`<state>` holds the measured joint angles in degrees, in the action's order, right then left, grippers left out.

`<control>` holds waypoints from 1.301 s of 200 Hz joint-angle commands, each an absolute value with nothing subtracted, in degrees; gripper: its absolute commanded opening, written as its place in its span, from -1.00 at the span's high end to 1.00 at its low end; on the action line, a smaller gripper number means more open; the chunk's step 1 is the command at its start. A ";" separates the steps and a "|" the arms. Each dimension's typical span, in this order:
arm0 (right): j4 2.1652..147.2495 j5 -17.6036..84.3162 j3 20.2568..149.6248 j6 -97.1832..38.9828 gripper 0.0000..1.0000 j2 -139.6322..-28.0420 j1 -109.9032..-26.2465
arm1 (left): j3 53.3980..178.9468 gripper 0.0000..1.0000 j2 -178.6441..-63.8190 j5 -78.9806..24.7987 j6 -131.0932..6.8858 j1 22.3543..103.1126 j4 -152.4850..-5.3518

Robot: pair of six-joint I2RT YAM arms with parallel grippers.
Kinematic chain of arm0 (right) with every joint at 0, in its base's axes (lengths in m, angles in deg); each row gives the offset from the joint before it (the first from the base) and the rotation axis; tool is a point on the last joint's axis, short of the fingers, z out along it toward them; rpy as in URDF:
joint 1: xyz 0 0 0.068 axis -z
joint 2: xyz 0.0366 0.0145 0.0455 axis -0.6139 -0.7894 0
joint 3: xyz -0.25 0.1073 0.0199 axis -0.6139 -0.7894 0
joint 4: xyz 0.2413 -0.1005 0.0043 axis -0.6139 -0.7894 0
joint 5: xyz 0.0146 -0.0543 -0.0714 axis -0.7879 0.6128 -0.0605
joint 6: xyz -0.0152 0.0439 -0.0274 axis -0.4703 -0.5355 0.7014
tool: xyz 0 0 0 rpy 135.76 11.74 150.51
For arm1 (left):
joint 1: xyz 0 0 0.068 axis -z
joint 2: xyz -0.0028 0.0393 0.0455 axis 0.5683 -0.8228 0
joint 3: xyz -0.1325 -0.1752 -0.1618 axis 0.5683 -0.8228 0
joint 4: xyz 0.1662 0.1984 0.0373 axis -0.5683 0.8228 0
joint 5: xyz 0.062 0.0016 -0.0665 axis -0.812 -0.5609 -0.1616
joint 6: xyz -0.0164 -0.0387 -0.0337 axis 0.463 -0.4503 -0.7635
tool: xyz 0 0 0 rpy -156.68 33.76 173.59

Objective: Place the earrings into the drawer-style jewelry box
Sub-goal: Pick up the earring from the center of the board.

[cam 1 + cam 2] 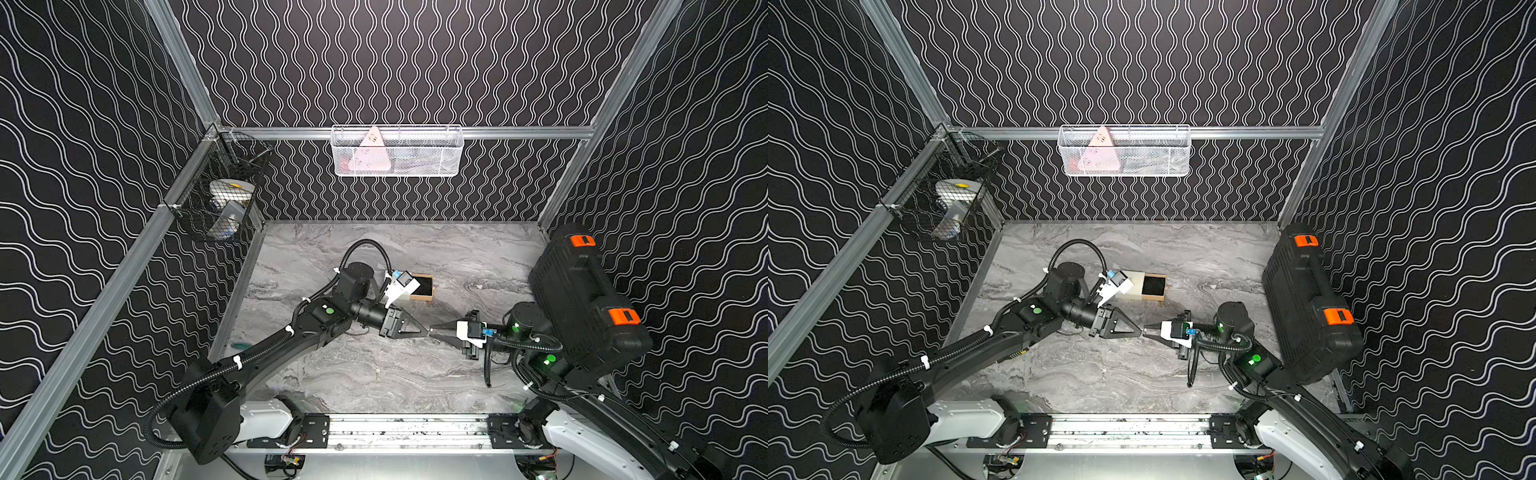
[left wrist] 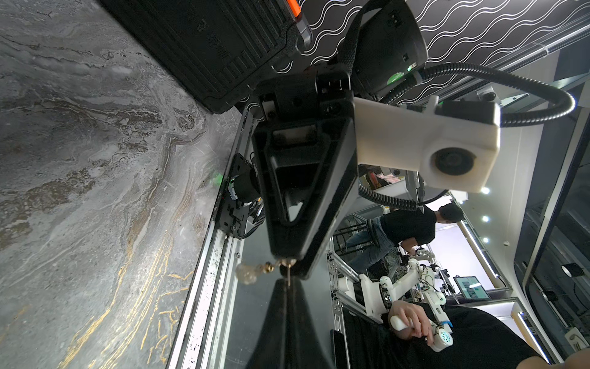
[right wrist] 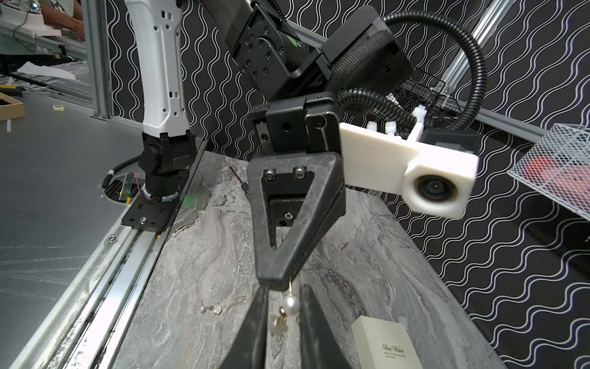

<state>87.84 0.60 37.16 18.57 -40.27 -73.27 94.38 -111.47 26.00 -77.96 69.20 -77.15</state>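
Jewelry box (image 3: pixel 386 346) sleeve reads "Best Wishes" in script; the smaller lines under it are unreadable. Its tan drawer (image 1: pixel 1154 286) is pulled out, black lining showing. Left gripper (image 3: pixel 276 281) is pinched together on one earring (image 3: pixel 290 302) by its wire, near the box and above the table (image 3: pixel 191 255). Right gripper (image 3: pixel 285 292) fingers stand apart either side of it. Second earring (image 3: pixel 210 308) lies on the table, farther from the box. White mesh basket (image 1: pixel 415 166) holds a pink triangular item (image 1: pixel 370 153).

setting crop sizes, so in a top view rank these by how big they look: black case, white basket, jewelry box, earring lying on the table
1. black case
2. white basket
3. jewelry box
4. earring, a mere speck
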 commanded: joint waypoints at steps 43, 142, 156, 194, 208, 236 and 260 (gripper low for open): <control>87.22 0.79 37.72 19.44 0.70 -40.40 -73.21 | 94.22 1.00 -111.30 26.73 -78.87 69.10 -79.46; 86.63 3.12 38.60 15.28 0.80 -41.66 -72.69 | 94.40 -0.05 -108.72 20.53 -80.20 67.28 -79.76; 86.15 3.30 39.10 13.81 0.80 -42.37 -72.20 | 93.82 -0.14 -106.45 17.69 -81.17 64.05 -80.27; 81.15 5.11 43.08 9.45 0.84 -47.18 -70.85 | 93.25 -0.24 -103.04 9.71 -81.41 55.97 -78.41; 78.25 5.63 45.53 6.83 0.84 -49.70 -69.99 | 93.68 -0.24 -102.89 7.19 -79.86 55.90 -76.07; 66.37 8.60 53.67 3.59 0.86 -56.27 -68.20 | 91.94 -0.23 -100.56 3.29 -77.86 55.95 -74.02; 55.98 9.41 61.21 1.38 0.85 -62.78 -66.53 | 90.16 -0.23 -98.01 1.62 -76.06 55.93 -71.96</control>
<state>69.09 7.99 56.02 4.86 -58.59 -67.63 91.27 -99.76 4.78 -79.01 55.98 -74.38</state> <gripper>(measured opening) 0.096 0.615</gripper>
